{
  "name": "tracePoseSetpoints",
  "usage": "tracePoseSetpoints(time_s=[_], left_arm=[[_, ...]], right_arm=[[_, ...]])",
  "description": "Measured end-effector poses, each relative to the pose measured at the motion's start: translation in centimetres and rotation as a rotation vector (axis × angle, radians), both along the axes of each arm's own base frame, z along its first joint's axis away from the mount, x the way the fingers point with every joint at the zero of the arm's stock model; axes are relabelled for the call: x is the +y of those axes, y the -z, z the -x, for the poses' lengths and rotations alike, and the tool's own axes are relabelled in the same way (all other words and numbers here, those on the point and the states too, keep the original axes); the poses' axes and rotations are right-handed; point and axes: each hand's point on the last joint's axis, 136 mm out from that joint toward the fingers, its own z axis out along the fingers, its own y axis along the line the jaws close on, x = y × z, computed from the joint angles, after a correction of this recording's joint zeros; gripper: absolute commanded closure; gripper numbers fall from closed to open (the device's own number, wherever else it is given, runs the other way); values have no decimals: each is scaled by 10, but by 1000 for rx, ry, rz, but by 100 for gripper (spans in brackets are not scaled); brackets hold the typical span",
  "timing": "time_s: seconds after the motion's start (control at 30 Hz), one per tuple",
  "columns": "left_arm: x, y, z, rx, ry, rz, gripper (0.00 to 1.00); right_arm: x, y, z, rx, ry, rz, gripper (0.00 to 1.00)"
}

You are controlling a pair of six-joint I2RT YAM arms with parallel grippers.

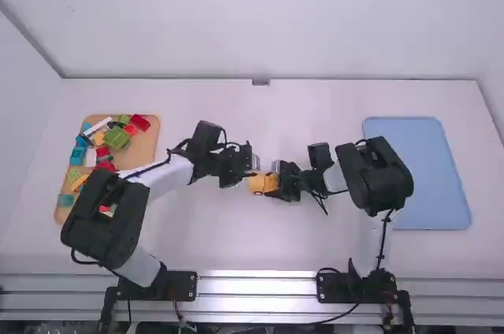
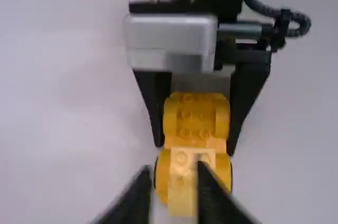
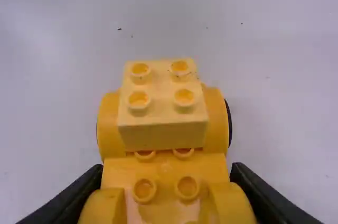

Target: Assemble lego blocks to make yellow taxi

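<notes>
Yellow car (image 1: 264, 183), the body of the taxi, is near the middle of the white table (image 1: 260, 243), a little toward 6 o'clock. A pale yellow brick (image 3: 162, 86) sits on top at its 9 o'clock end, with bare studs behind it; whether it is pressed fully home, I cannot tell. The right gripper (image 2: 195, 147) comes in from 3 o'clock, its fingers closed against both sides of the body. The left gripper (image 2: 173, 174) is close by at about 10 o'clock, fingers almost shut.

The step seems to be setting that brick. Next likely calls for a firm downward press while the right side braces the car, or for fetching another piece. Both grippers crowd the small model, so the left must avoid knocking its neighbour or tipping the brick.

Farther out, toward 9 o'clock, a tan tray (image 1: 140, 150) holds jumbled colored blocks (image 1: 117, 137). Toward 3 o'clock lies a blue tray (image 1: 417, 168).
</notes>
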Motion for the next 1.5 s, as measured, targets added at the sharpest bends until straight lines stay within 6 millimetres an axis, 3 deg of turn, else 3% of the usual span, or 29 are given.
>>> tracePoseSetpoints(time_s=[0.33, 0.63, 1.0, 1.3, 1.5], left_arm=[[1, 36, 7, 94, 3, -41, 98], [-8, 33, 13, 92, 57, 8, 98], [-21, 41, 25, 77, 96, -54, 98], [-30, 23, 24, 51, 149, 62, 98], [-17, 3, 10, 10, 112, 106, 98]], right_arm=[[0, 0, 0, 0, 0, 0, 48], [0, 0, 0, 0, 0, 0, 48], [0, 0, 0, 0, 0, 0, 48], [0, 0, -1, -2, 2, 1, 48], [0, 0, -1, 1, 3, 0, 48]])
